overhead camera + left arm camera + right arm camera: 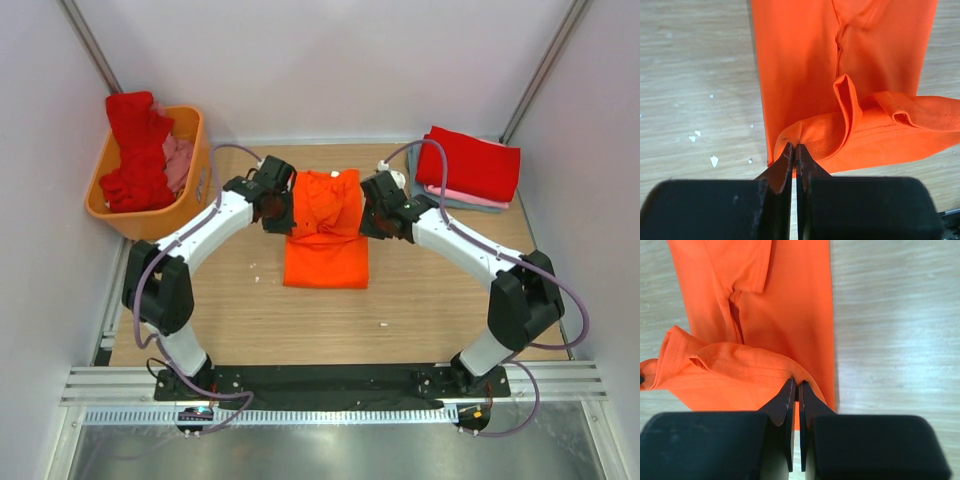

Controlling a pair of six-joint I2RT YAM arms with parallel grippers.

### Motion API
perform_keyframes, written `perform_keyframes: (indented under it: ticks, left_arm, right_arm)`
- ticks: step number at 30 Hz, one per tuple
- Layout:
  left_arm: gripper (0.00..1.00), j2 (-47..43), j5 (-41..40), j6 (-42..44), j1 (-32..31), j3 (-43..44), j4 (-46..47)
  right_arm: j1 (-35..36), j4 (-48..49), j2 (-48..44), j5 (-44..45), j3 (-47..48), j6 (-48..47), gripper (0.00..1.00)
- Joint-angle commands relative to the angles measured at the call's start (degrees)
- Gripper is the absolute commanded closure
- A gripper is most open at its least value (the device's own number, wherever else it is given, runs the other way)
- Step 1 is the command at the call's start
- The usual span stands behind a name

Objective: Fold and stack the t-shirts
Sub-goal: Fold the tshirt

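Top external view has the orange t-shirt [325, 235] lying mid-table, already narrowed into a long strip with straight side edges, its far end bunched up between the two arms. Soft matte knit; the left wrist view shows a double-stitched hem rolling over in a fat fold.

Left gripper [794, 150] is clamped tight on the left corner of that hem, dark fingers pressed together with just cloth between them. Right gripper [795, 386] is doing the same on the right corner, so the lifted edge sags between them.

The table [250, 320] is pale wood grain with a few white specks [713, 160] near the shirt's left edge. There's bare wood on both sides of the strip and in front of it.

Far left corner: a rigid orange plastic basket [190, 215] with a crumpled red shirt [135, 150] spilling over the rim and a pink shirt [178, 160] tucked beside it. Far right: a neat folded stack [470, 165], red on top, thin pink and grey-blue edges peeking out below — well apart from the orange one.
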Motion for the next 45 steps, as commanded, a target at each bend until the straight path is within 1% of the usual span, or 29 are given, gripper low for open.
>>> perform_keyframes:
  ticks: [1, 12, 13, 14, 15, 16, 17, 18, 19, 20, 21, 22, 23, 25, 27, 28, 29, 30, 31, 32, 33, 34, 35, 36, 37, 39, 40, 42, 45]
  left_arm:
    - [1.00, 2.6, 3.1, 3.1, 1.7, 3.6, 0.0]
    - [0.99, 14.0, 5.6, 6.7, 5.0, 12.2, -0.3]
    - [0.94, 14.9, 5.7, 7.1, 5.5, 12.7, -0.3]
    - [0.86, 16.0, 5.5, 7.5, 5.8, 14.2, -0.4]
    - [0.78, 17.2, 5.8, 8.1, 6.2, 15.3, -1.0]
    - [0.60, 19.4, 6.2, 8.2, 7.2, 18.1, -1.8]
    - [0.49, 20.6, 6.2, 8.3, 7.7, 19.9, -2.5]
    - [0.41, 21.7, 6.9, 8.3, 8.2, 22.0, -5.2]
    - [0.33, 23.3, 7.0, 8.5, 8.8, 26.7, -6.6]
    - [0.31, 23.5, 6.5, 8.7, 9.0, 28.9, -7.8]
    - [0.29, 23.6, 5.5, 8.8, 9.0, 31.0, -9.9]
    - [0.28, 23.4, 3.7, 8.6, 9.0, 34.1, -11.0]
    - [0.28, 22.2, 3.2, 8.4, 9.0, 34.9, -11.8]
    - [0.28, 19.8, 2.9, 7.5, 8.9, 34.2, -12.0]
    - [0.28, 15.0, 2.2, 7.0, 8.4, 31.4, -10.4]
    - [0.28, 13.4, 2.1, 6.4, 8.2, 27.4, -9.5]
    - [0.29, 11.3, 2.2, 6.3, 8.0, 25.0, -8.3]
    - [0.32, 7.9, 2.3, 6.0, 7.7, 22.5, -5.3]
    - [0.33, 6.2, 3.1, 6.0, 7.3, 17.8, -3.8]
    - [0.35, 4.8, 5.9, 5.9, 7.1, 15.5, -2.4]
    - [0.37, 2.9, 7.3, 5.7, 6.7, 13.3, 0.6]
    - [0.39, 2.4, 8.9, 5.6, 6.6, 9.6, 2.0]
    - [0.41, 2.2, 10.4, 5.7, 6.3, 8.0, 4.2]
    - [0.48, 2.4, 10.0, 5.6, 5.4, 6.8, 4.7]
    - [0.54, 3.0, 9.8, 5.6, 5.0, 5.7, 4.9]
    - [0.63, 4.8, 9.6, 5.5, 3.3, 5.0, 5.9]
    - [0.65, 5.7, 9.4, 5.3, 2.9, 5.1, 6.1]
    - [0.68, 7.4, 8.5, 5.1, 1.6, 5.5, 6.6]
    - [0.68, 11.3, 7.4, 4.7, 0.8, 7.4, 6.6]
  right_arm:
    - [-1.6, 1.8, 2.9, -1.6, 4.4, -3.0, 0.99]
    - [-5.3, 3.2, 12.8, -4.3, 10.9, -5.2, 0.99]
    - [-5.8, 3.2, 13.7, -4.4, 11.6, -5.6, 0.99]
    - [-6.1, 3.2, 14.8, -4.5, 12.3, -5.9, 0.98]
    - [-7.2, 3.2, 17.0, -5.7, 14.0, -6.4, 0.94]
    - [-8.0, 3.2, 18.3, -6.4, 15.4, -6.9, 0.85]
    - [-8.7, 3.0, 19.4, -7.2, 18.7, -7.6, 0.64]
    - [-10.3, 2.9, 21.9, -8.2, 20.8, -8.2, 0.54]
    - [-11.0, 1.8, 23.0, -9.7, 22.8, -8.6, 0.45]
    - [-11.6, 0.9, 23.9, -9.7, 27.8, -9.4, 0.36]
    - [-11.9, -0.5, 25.2, -9.8, 30.3, -10.1, 0.33]
    - [-12.4, -2.7, 25.5, -9.8, 32.5, -10.9, 0.31]
    - [-12.5, -3.8, 25.4, -9.4, 35.7, -11.6, 0.29]
    - [-12.5, -5.2, 23.3, -8.8, 36.4, -13.0, 0.29]
    - [-12.5, -5.0, 20.6, -9.2, 33.1, -12.5, 0.29]
    - [-12.4, -3.2, 17.3, -9.7, 30.8, -12.2, 0.29]
    - [-12.4, -1.9, 15.3, -11.9, 25.3, -11.6, 0.29]
    - [-12.4, -0.4, 13.5, -13.5, 22.5, -11.1, 0.30]
    - [-12.4, 3.3, 10.2, -15.0, 19.6, -9.8, 0.32]
    - [-12.0, 5.2, 8.9, -18.0, 14.4, -9.3, 0.34]
    - [-11.8, 7.5, 8.1, -18.9, 12.5, -8.9, 0.35]
    - [-11.5, 8.1, 7.5, -19.6, 11.1, -8.7, 0.39]
    - [-10.8, 8.5, 7.1, -20.7, 9.1, -8.7, 0.41]
    - [-10.4, 9.0, 7.0, -21.3, 8.2, -8.7, 0.46]
    - [-10.2, 10.4, 6.9, -22.1, 7.3, -8.5, 0.58]
    - [-9.6, 11.9, 7.4, -23.3, 5.1, -8.3, 0.66]
    - [-9.4, 12.0, 7.6, -23.4, 4.6, -8.4, 0.70]
    - [-9.0, 12.0, 8.0, -23.6, 3.6, -8.4, 0.71]
    - [-9.0, 12.2, 7.4, -23.8, 2.3, -8.4, 0.71]
